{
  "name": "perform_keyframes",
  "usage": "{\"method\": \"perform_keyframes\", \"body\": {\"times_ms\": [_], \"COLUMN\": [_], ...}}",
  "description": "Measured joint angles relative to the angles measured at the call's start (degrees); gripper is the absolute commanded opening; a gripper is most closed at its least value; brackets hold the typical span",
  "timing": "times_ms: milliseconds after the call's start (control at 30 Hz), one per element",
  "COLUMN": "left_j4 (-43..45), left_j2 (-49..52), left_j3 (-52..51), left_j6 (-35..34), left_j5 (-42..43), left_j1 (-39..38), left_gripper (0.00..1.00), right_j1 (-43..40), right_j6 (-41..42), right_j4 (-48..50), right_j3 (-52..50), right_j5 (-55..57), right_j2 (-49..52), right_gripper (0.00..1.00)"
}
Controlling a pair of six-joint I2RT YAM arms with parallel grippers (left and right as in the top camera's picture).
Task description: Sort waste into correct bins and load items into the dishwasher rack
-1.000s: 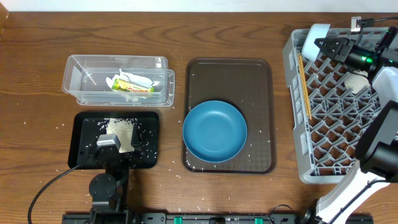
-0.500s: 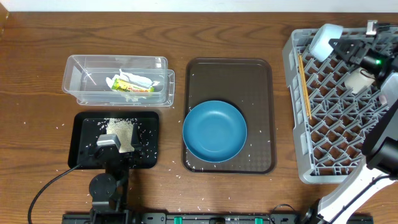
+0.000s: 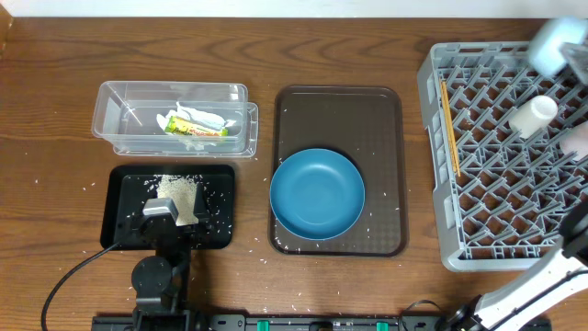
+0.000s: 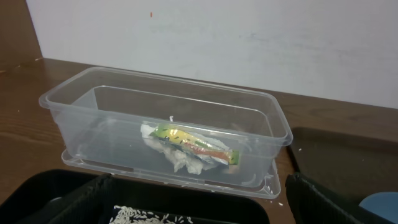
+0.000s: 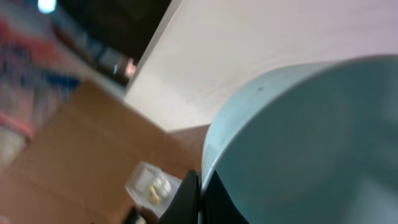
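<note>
My right gripper is shut on the rim of the small light-blue bowl. In the overhead view that bowl is a blur above the far right corner of the grey dishwasher rack. Chopsticks and a white cup lie in the rack. The dark-blue bowl sits on the brown tray. My left gripper is open well above the black tray, with the rice on the tray beneath it. Tissue and wrapper lie in the clear container.
Loose rice grains are scattered on the wood around the black tray and at the brown tray's front edge. A pale pink shape, likely a cup, sits at the rack's right edge. My right arm rises at the bottom right.
My right gripper has carried the light-blue bowl rightward and up over the rack's far corner, and the arm has swung largely out of the overhead view. The left arm has not moved.
</note>
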Motion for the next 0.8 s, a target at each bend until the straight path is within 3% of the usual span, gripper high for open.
{"method": "perform_keyframes", "body": {"times_ms": [233, 500, 800], "left_j4": [0.0, 0.0, 0.0], "left_j2": [0.0, 0.0, 0.0], "left_j3": [0.0, 0.0, 0.0], "left_j6": [0.0, 0.0, 0.0], "left_j5": [0.0, 0.0, 0.0], "left_j1": [0.0, 0.0, 0.0], "left_gripper": [0.89, 0.89, 0.89], "right_j1": [-7.2, -7.6, -6.6], "right_j6": [-1.0, -9.7, -13.9], "right_j4": [-5.4, -13.1, -13.4], "right_j3": [0.0, 0.0, 4.0], "right_j5": [1.0, 5.4, 12.9], "right_j2": [0.0, 0.0, 4.9], "right_gripper": [0.01, 0.01, 0.01]}}
